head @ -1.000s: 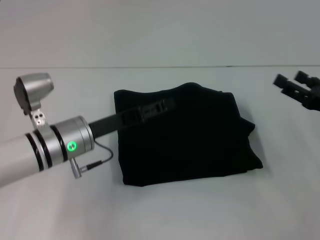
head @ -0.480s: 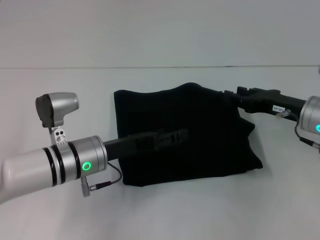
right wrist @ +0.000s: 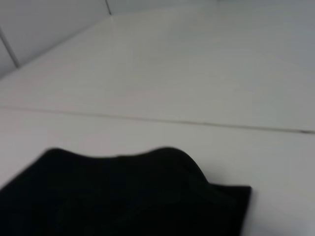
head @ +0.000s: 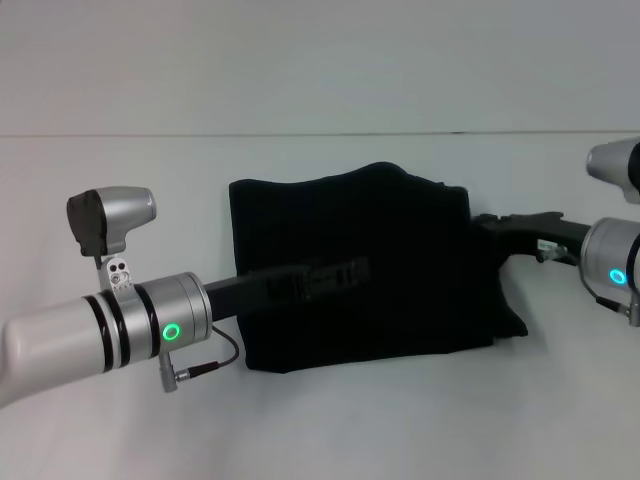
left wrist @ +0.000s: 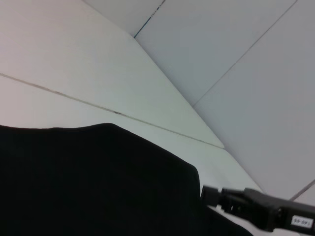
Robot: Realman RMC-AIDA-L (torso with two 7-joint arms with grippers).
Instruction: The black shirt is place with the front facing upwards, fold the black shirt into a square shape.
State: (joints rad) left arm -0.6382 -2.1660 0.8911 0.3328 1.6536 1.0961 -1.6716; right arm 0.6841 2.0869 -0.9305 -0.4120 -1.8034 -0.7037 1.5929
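Mostly done, judging by the white table (head: 330,430) and what lies on it. Spread across the middle of that table: the black shirt (head: 400,250), already gathered into a compact, near-square bundle with layers stacked, no sleeves sticking out and no print showing on top. Not quite tidy yet, though — far edge humped rather than flat, a doubled corner poking out on the robot's right side, near-right corner drawn to a point. Left to do, by this reading: flatten the hump, tuck or square that right-hand edge, then pull both arms clear.

Reaching in from the robot's left, the left gripper (head: 335,277), lying low over the front half of the bundle, black on black; impossible to tell whether parted or closed, or whether any cloth is pinched. Coming in from the other side, the right gripper (head: 500,222), at the bundle's right edge, touching or just beside the protruding fold; again cannot tell how far apart the tips are or whether cloth is caught. Same right gripper visible in the left wrist view beside the cloth's corner, no clearer there.
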